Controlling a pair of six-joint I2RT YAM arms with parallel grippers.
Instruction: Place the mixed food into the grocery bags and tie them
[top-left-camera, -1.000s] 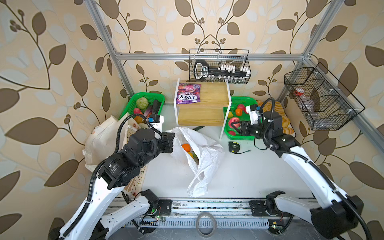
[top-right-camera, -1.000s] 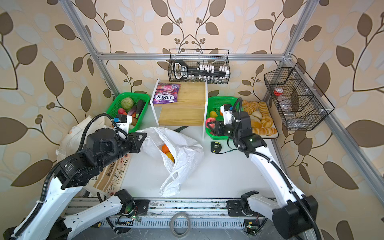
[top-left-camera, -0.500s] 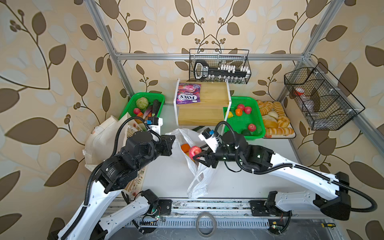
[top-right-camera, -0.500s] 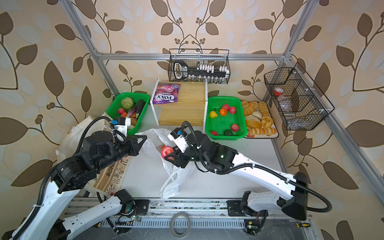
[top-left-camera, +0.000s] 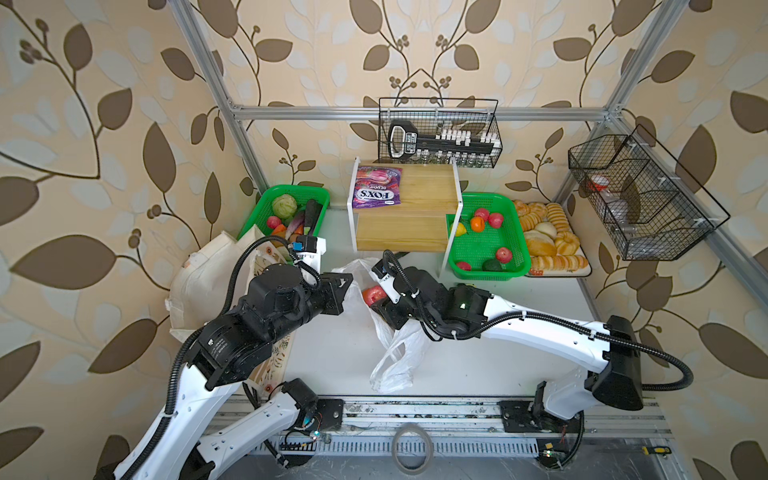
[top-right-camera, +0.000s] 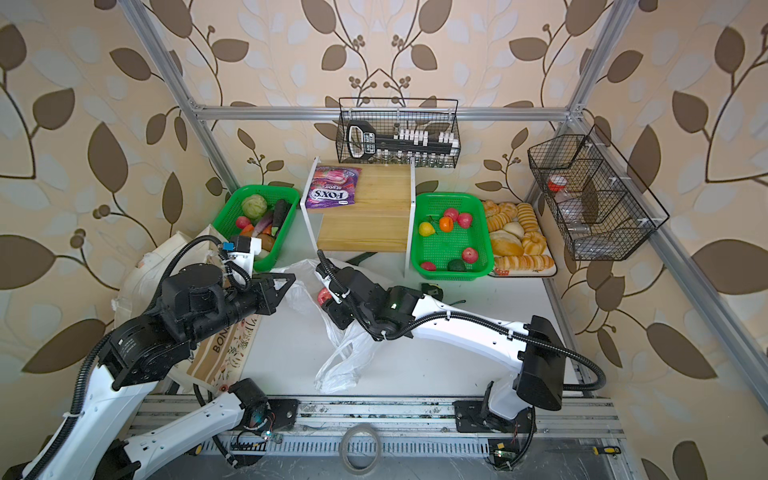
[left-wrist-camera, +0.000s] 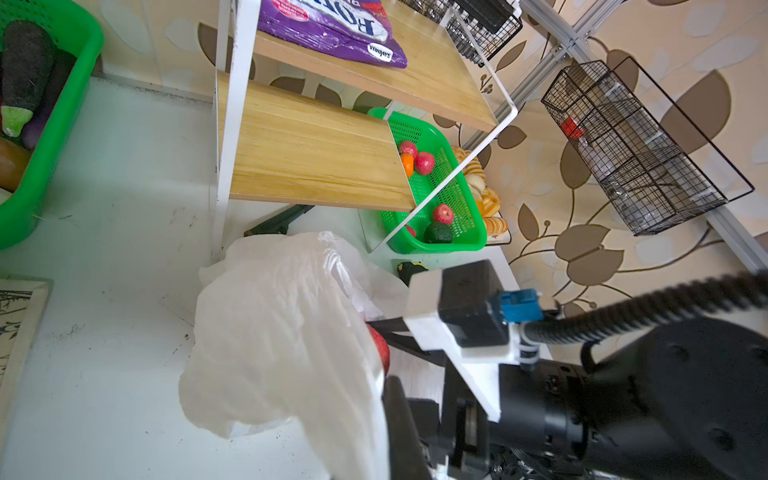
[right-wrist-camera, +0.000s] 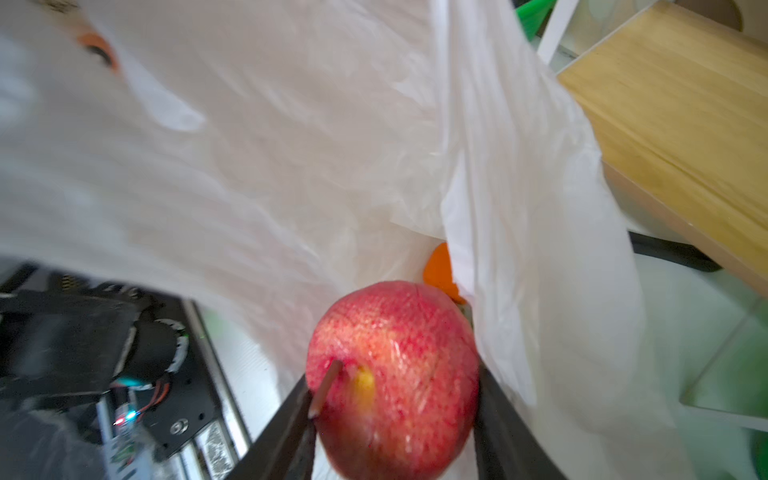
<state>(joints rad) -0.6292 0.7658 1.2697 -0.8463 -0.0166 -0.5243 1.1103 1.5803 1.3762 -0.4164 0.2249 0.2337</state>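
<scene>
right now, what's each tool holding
left tool: shut on the edge of the white plastic bag
right tool: shut on the red apple

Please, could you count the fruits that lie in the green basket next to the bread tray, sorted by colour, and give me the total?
Red fruit: 4
Orange fruit: 1
Yellow fruit: 1
Dark green fruit: 1
Total: 7
</scene>
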